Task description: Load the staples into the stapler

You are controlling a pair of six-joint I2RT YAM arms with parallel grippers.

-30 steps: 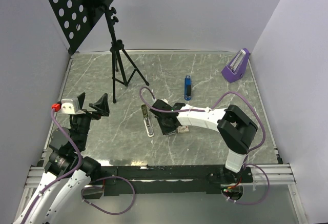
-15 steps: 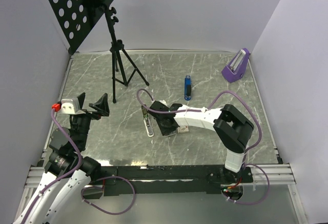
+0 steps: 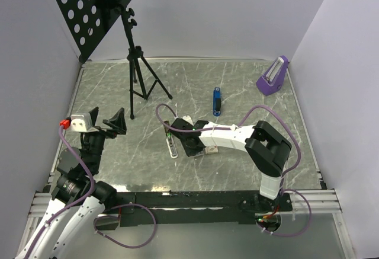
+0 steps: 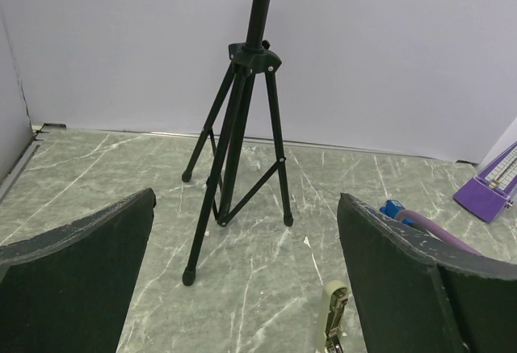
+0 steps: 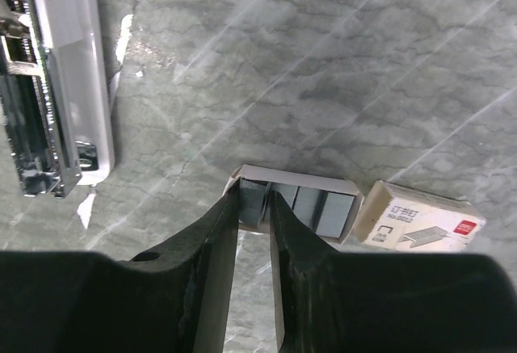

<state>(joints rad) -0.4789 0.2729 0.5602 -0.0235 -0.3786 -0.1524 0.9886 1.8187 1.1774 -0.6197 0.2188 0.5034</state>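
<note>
Grey staples (image 5: 311, 210), strips in white paper tray (image 5: 299, 178) on marble table (image 5: 323, 62), pale box (image 5: 420, 220) just beside tray's right end. Right gripper (image 5: 254, 206): narrowed, pinching leftmost strip. Open stapler (image 5: 56, 86) near, magazine bared. Step: picking strip. Next: lift clear, align lengthwise with magazine. Left gripper (image 4: 246, 240): spread wide, idle near tripod (image 4: 238, 143)

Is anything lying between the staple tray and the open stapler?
Nothing visible. The right gripper pinches staples in the tray; only bare marble tabletop lies between it and the open stapler.
</note>
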